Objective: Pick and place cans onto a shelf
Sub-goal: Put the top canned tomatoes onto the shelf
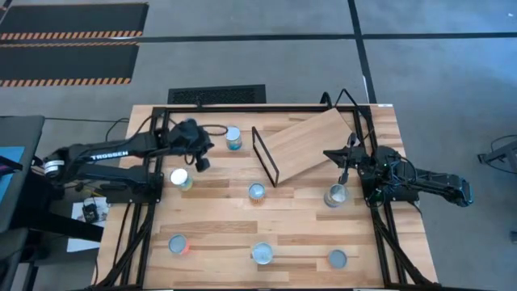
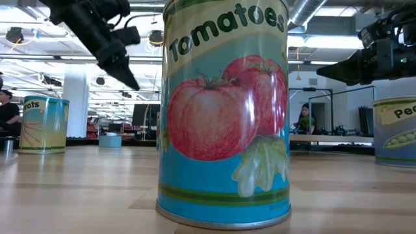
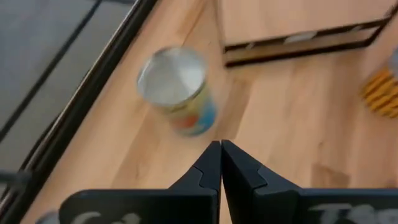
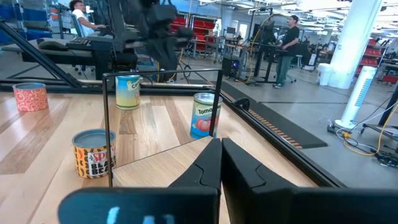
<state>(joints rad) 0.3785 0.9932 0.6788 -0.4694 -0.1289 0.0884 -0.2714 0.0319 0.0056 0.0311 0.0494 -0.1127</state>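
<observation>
The left gripper (image 3: 220,149) hung above the table (image 1: 218,242) with its jaws pressed together, holding nothing. The nearest can (image 3: 176,89) stood just ahead of them, apart; the shelf (image 1: 311,141) lay beyond. The jaws would need to be spread wider than the can, centred over it, then lowered. The right gripper (image 4: 221,149), jaws likewise together, waited over the shelf's near end.

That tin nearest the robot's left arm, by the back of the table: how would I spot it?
Start at the flat light-wood shelf board with its thin black wire frame end, lying at the far side of the table. Toward the left gripper stands a small silver-topped can, near the table's far edge. Every other can but one, mostly hidden behind the left arm, sits nearer the front.
</observation>
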